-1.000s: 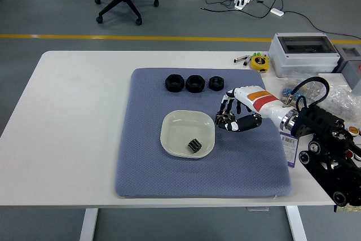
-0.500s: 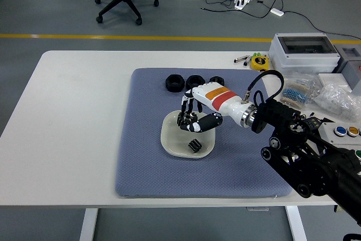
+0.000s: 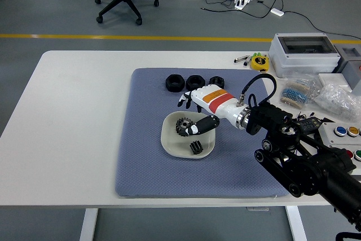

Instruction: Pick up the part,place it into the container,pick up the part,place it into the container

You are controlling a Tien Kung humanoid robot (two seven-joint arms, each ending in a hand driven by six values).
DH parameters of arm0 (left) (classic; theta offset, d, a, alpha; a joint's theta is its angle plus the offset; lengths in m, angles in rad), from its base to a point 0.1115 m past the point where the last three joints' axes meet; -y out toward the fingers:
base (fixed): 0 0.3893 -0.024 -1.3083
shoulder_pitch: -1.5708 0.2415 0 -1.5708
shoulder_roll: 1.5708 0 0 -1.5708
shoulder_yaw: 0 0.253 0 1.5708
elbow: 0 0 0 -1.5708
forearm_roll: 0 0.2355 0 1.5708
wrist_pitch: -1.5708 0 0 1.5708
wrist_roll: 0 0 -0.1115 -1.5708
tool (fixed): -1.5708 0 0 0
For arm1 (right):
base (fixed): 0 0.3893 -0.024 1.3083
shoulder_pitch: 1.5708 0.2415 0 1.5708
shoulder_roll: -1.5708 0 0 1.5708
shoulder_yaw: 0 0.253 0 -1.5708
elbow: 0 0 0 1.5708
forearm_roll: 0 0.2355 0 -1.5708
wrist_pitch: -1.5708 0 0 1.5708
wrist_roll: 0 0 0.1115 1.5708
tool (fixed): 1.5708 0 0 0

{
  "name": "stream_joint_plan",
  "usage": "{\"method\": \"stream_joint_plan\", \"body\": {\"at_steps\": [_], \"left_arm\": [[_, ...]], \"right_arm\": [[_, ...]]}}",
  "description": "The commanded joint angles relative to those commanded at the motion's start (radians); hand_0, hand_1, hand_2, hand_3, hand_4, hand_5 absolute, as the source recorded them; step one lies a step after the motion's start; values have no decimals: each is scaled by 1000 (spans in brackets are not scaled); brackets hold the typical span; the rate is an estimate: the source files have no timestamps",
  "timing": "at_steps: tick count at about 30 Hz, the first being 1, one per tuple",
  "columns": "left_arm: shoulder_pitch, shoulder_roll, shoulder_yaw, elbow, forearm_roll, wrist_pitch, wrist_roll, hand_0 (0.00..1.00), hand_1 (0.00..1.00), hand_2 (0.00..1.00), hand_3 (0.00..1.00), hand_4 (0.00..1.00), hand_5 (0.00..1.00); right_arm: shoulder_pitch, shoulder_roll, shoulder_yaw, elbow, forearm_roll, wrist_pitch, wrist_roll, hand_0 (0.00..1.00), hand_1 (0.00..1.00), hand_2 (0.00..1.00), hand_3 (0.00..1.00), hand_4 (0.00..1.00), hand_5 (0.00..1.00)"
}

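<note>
A white dish (image 3: 168,143) sits in the middle of the blue-grey mat (image 3: 146,162). Two parts lie in it: a toothed gear (image 3: 182,126) near its far left and a smaller black gear (image 3: 195,147) near its front. My right hand (image 3: 192,114) hovers over the dish's far rim. Its fingers (image 3: 184,101) are spread and its thumb points down beside the toothed gear, gripping nothing. Three black ring-shaped parts (image 3: 174,82) line the mat's back edge; my hand partly hides the rightmost one (image 3: 216,81). My left hand is out of view.
At the back right stand a grey plastic box (image 3: 303,53) and a yellow tape measure (image 3: 259,61). Bags of small parts (image 3: 333,97) and a button box (image 3: 344,134) crowd the right edge. My right arm crosses the mat's right side.
My right hand carried the toothed gear left from the mat's right side to above the dish, then let go; the gear now lies in the dish and the fingers have spread.
</note>
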Motion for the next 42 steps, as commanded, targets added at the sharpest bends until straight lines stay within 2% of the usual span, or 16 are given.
{"method": "stream_joint_plan", "body": {"at_steps": [6, 12, 15, 16, 21, 22, 27, 28, 33, 34, 39, 40, 42], "left_arm": [[-2, -2, 3, 1, -8, 2, -3, 674, 683, 692, 568, 638, 601], [-7, -3, 6, 3, -13, 5, -6, 673, 685, 692, 568, 637, 600], [-10, -5, 0, 4, -7, 5, -4, 673, 685, 692, 568, 637, 600], [-12, -6, -4, 4, -1, 5, -3, 673, 686, 690, 567, 637, 602], [-13, -14, -6, 8, -2, 6, -5, 673, 686, 690, 567, 637, 602], [-12, -16, 3, 8, -12, 6, -9, 673, 680, 681, 567, 636, 601], [-9, -31, 16, 11, -20, 5, -17, 673, 680, 681, 567, 636, 601], [-9, -34, 18, 11, -23, 5, -18, 672, 678, 677, 566, 636, 604], [-10, -44, 19, 14, -27, 5, -22, 672, 678, 677, 566, 636, 604], [-10, -45, 16, 15, -23, 5, -22, 671, 676, 671, 566, 634, 602], [-13, -52, 5, 19, -10, 6, -21, 671, 676, 671, 566, 634, 602], [-13, -53, 4, 19, -10, 6, -21, 670, 675, 669, 563, 632, 601], [-14, -54, 3, 20, -11, 7, -22, 670, 675, 669, 563, 632, 601]], "right_arm": [[-25, -19, 46, 22, -4, 2, -4, 197, 399, 622, 767, 998, 537], [-75, -71, 152, 103, 60, -28, -17, 195, 398, 621, 762, 998, 533], [-124, -120, 218, 157, 137, -54, -33, 195, 398, 621, 762, 998, 533], [-141, -138, 239, 176, 156, -56, -37, 253, 419, 620, 746, 998, 552], [-241, -232, 325, 271, 312, -53, -41, 253, 419, 620, 746, 998, 552], [-264, -249, 338, 289, 351, -56, -41, 356, 524, 666, 704, 998, 618], [-370, -276, 392, 368, 560, -92, -58, 356, 524, 666, 704, 998, 618], [-391, -276, 402, 385, 606, -93, -61, 557, 675, 774, 741, 998, 728], [-470, -273, 447, 455, 814, -82, -79, 557, 675, 774, 741, 998, 728], [-483, -269, 459, 466, 853, -74, -80, 789, 805, 873, 915, 998, 918], [-543, -268, 482, 521, 1067, -43, -49, 789, 805, 873, 915, 998, 918], [-552, -271, 483, 529, 1099, -43, -42, 940, 879, 915, 978, 998, 998], [-574, -279, 488, 547, 1183, -39, -27, 940, 879, 915, 978, 998, 998]]}}
